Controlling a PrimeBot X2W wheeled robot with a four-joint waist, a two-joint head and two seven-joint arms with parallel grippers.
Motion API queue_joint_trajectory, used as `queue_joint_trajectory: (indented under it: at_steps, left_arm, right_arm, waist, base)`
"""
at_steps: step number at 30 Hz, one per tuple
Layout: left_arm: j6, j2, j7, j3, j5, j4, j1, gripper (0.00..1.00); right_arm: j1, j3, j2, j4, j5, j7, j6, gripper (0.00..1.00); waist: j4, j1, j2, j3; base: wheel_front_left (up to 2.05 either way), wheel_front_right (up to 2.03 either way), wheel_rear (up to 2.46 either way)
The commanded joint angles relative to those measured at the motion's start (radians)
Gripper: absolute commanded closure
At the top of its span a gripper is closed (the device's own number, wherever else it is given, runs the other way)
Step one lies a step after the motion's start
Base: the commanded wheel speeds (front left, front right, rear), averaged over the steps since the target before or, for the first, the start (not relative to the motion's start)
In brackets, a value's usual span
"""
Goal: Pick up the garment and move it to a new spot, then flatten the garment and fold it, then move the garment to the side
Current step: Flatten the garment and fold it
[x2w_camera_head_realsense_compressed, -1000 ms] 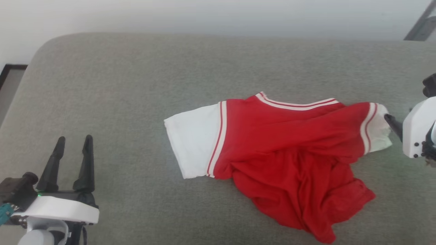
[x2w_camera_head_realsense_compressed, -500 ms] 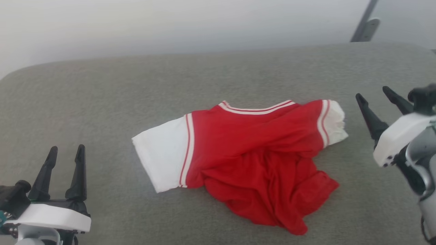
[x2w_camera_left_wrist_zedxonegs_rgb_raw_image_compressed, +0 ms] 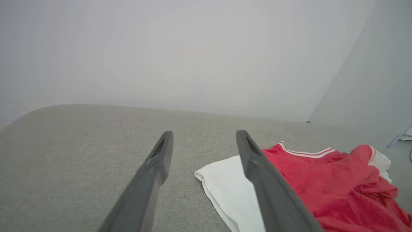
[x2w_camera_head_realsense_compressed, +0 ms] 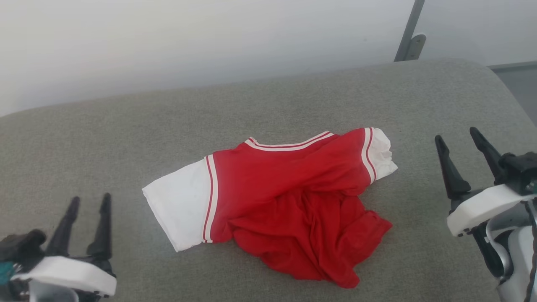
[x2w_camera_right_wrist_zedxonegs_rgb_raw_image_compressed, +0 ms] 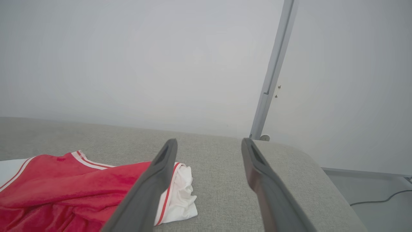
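Garment (x2w_camera_head_realsense_compressed: 289,197) lies crumpled at the middle of the grey cushion (x2w_camera_head_realsense_compressed: 105,138), one white sleeve (x2w_camera_head_realsense_compressed: 178,212) flat toward 9 o'clock and the other bunched toward 2 o'clock. At 8 o'clock hovers the left gripper (x2w_camera_head_realsense_compressed: 90,200) and at 3 o'clock the right gripper (x2w_camera_head_realsense_compressed: 456,135), both clear of the garment, jaws wide and empty.

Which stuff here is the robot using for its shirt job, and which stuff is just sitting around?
For the job:
- garment, red and white, crumpled on the grey cushion
- left gripper, open
- right gripper, open

Just there:
- metal post behind the cushion
- pale wall
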Motion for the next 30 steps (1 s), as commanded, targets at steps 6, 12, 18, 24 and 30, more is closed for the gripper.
queue_joint_trajectory:
  at_steps: [6,12,18,24,30]
  left_arm:
    - [-0.003,0.048,0.244,-0.075,-0.130,0.013,-0.093,0.00]
    - [-0.003,0.121,0.508,-0.150,-0.179,0.090,-0.229,0.00]
    - [0.016,0.170,0.736,-0.211,-0.175,0.241,-0.383,0.00]
    - [0.022,0.199,0.860,-0.268,-0.141,0.399,-0.518,0.00]
    - [0.031,0.195,0.926,-0.316,-0.101,0.531,-0.618,0.00]
  right_arm:
    - [0.023,-0.005,0.031,-0.017,-0.035,-0.009,0.000,0.00]
    - [-0.002,0.021,0.042,-0.023,-0.032,-0.001,0.000,0.00]
    - [-0.032,0.046,0.049,-0.022,-0.018,-0.004,0.000,0.00]
    - [-0.067,0.068,0.057,-0.022,-0.016,-0.002,0.000,0.00]
    - [-0.093,0.086,0.063,-0.015,-0.008,-0.003,0.000,0.00]
  waist:
    - [-0.008,0.0000,0.0000,-0.004]
    - [-0.029,0.0000,0.0000,0.014]
    - [-0.062,0.0000,0.0000,0.060]
    - [-0.096,0.0000,0.0000,0.132]
    - [-0.115,0.0000,0.0000,0.198]
  base:
    - [0.00,0.00,0.00]
    - [0.00,0.00,0.00]
    - [0.00,0.00,0.00]
    - [0.00,0.00,0.00]
    - [0.00,0.00,0.00]
